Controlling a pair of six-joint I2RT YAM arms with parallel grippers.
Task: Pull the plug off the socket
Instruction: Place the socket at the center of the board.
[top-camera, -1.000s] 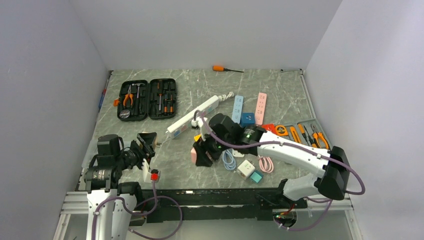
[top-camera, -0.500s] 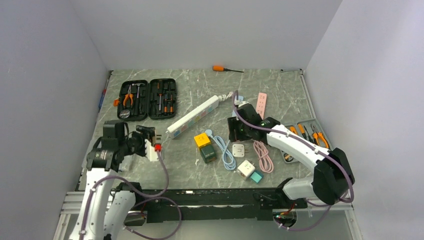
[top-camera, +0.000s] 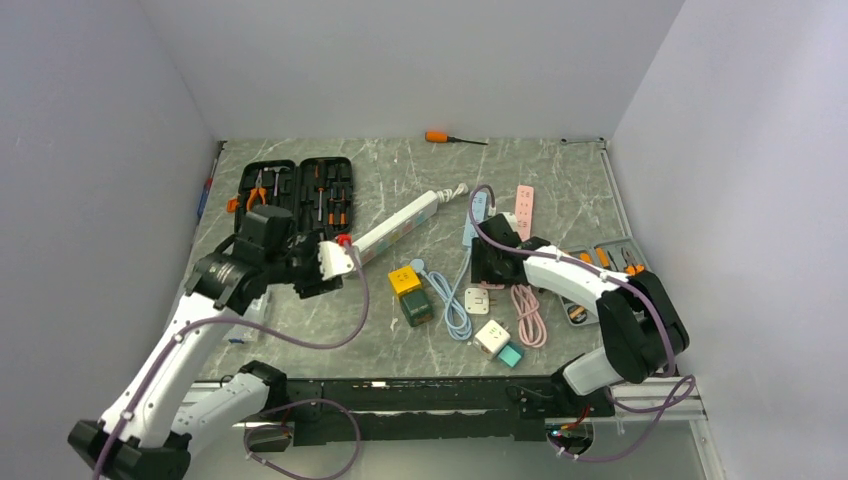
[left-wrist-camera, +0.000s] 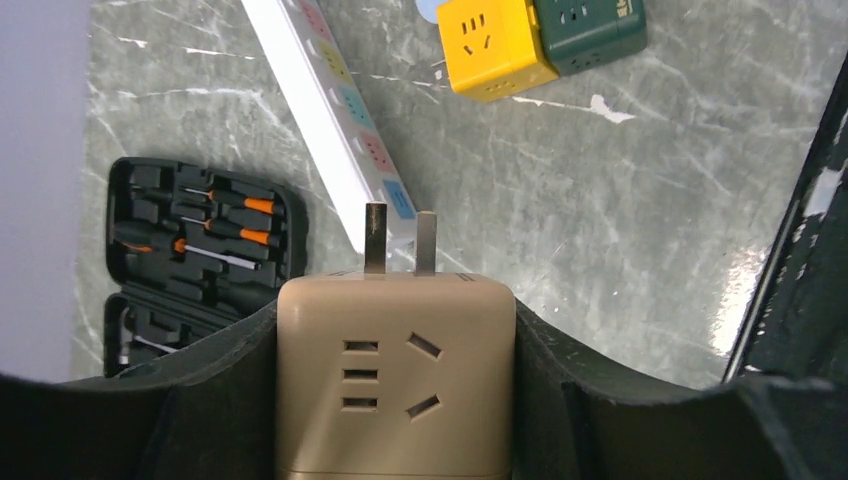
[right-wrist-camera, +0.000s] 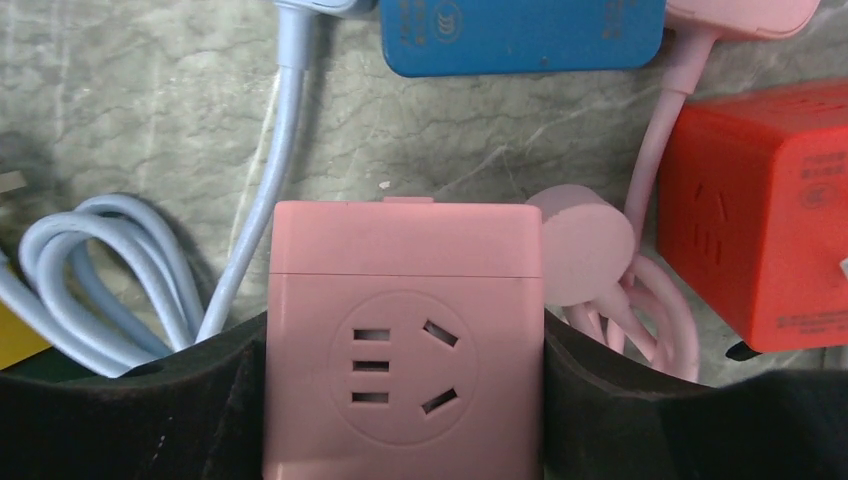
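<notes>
The left gripper (top-camera: 322, 265) clamps a tan cube adapter (left-wrist-camera: 395, 370) between its black fingers (left-wrist-camera: 215, 400), one pad against each side. The adapter's two prongs are bare and plugged into nothing. They point toward the near end of the white power strip (top-camera: 390, 232), which lies diagonally across the middle of the tabletop (top-camera: 330, 325).

The right gripper (top-camera: 490, 265) holds a pink cube socket (right-wrist-camera: 405, 340) in the same way, right of centre. This socket sits tight among things: a blue cable (right-wrist-camera: 110, 270) on its left, a pink cable coil (right-wrist-camera: 640, 300) and a red cube (right-wrist-camera: 760, 220) on its right, and a blue strip (right-wrist-camera: 520, 35) beyond it. The two held cubes are well apart.

Between the arms lie a yellow cube (top-camera: 404, 279) and a green cube (top-camera: 416, 307), touching. An open tool case (top-camera: 295, 196) sits near the far left corner, and a tool tray (top-camera: 610, 265) runs along the right edge. The barest marble lies along the near edge, left of centre.
</notes>
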